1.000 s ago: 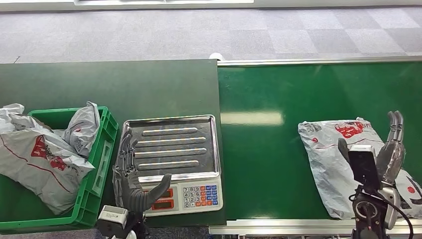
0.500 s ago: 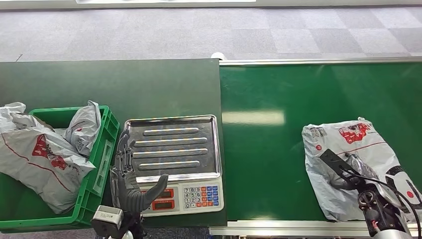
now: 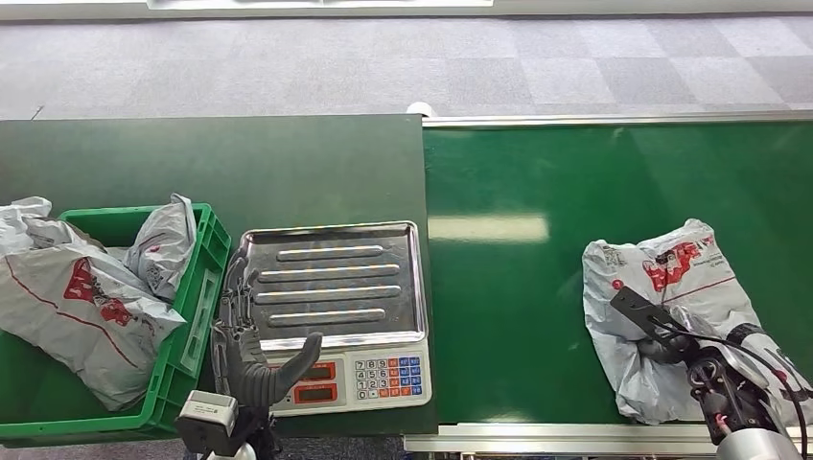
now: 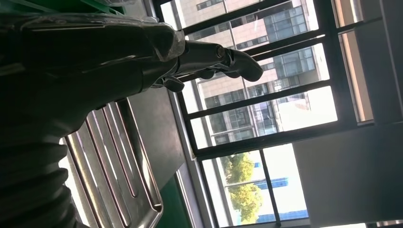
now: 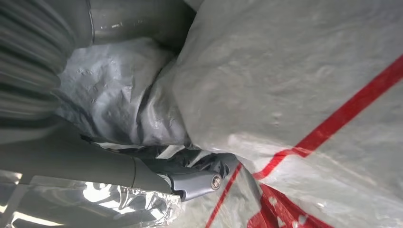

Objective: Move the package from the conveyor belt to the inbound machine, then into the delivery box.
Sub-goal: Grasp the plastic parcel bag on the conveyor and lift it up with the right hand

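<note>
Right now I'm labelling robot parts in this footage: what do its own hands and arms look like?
Both are dark grey, many-fingered hands with thick grey thumbs. The left hand sits above a silver-grey wrist block. The right hand carries a flat black plate, black cables looping to a silver arm. A grey ribbed cover and clear plastic wrap show in the wrist views.

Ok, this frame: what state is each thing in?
package: lying on the conveyor belt, crumpled where the right hand grips it
right hand: fingers closed into the package's plastic
left hand: holding nothing, fingers apart, beside the scale
scale: tray bare, nothing on it
green crate: holds grey packages, heaped above its rim
</note>
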Action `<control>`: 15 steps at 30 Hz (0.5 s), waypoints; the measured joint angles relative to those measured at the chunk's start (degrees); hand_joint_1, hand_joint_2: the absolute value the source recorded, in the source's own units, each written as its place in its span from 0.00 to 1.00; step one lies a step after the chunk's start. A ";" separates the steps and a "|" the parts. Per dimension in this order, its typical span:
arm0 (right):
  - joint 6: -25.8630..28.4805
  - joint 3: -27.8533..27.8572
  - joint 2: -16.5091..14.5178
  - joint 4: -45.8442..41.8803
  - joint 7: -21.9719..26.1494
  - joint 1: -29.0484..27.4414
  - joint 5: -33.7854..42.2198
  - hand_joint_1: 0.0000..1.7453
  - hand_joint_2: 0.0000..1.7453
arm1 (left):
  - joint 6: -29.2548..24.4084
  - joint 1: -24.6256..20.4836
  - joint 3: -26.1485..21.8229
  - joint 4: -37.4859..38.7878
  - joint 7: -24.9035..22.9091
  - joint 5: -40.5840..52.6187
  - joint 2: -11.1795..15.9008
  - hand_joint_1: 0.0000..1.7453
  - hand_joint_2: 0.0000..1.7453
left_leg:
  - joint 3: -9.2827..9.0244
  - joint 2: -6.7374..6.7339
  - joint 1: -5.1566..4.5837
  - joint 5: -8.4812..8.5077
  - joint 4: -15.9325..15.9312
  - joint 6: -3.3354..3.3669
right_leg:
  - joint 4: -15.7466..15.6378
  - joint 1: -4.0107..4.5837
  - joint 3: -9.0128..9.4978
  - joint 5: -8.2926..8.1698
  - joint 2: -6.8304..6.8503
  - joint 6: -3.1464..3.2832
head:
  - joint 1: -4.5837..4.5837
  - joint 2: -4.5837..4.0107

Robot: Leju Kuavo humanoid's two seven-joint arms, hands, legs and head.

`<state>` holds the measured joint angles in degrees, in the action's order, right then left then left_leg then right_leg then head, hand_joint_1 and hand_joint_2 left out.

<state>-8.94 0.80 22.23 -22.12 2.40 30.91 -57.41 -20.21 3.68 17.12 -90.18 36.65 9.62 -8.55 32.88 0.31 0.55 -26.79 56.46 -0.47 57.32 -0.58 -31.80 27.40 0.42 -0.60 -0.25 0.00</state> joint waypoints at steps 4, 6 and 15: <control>-0.10 -0.32 -0.30 0.07 -0.27 0.67 -0.05 1.00 1.00 | -0.06 0.00 -0.14 0.01 -0.22 0.00 0.15 0.00 1.00 | -0.04 -0.01 0.01 0.00 0.00 0.00 | 0.00 0.01 0.02 0.00 -0.02 0.00 | -0.01 0.00; 0.03 -0.42 -0.51 0.07 -0.32 0.74 0.01 1.00 1.00 | -0.05 -0.01 -0.14 0.02 -0.23 0.00 0.17 0.00 1.00 | -0.05 0.00 0.01 0.00 0.00 0.00 | 0.00 0.01 0.03 0.00 -0.02 0.00 | -0.01 0.00; 6.12 -0.58 -1.47 -0.47 3.39 0.67 0.58 1.00 1.00 | -0.69 0.54 -0.31 -0.54 -0.36 0.07 0.22 0.00 1.00 | 0.02 -0.03 0.00 0.00 0.00 0.00 | 0.01 0.01 0.05 -0.01 -0.03 0.00 | 0.00 0.00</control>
<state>-2.82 0.22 20.76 -22.60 5.79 31.58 -56.83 -20.89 4.23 16.81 -90.72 36.29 9.68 -8.32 32.90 0.29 0.55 -26.79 56.45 -0.47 57.33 -0.57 -31.75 27.39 0.39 -0.60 -0.25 0.00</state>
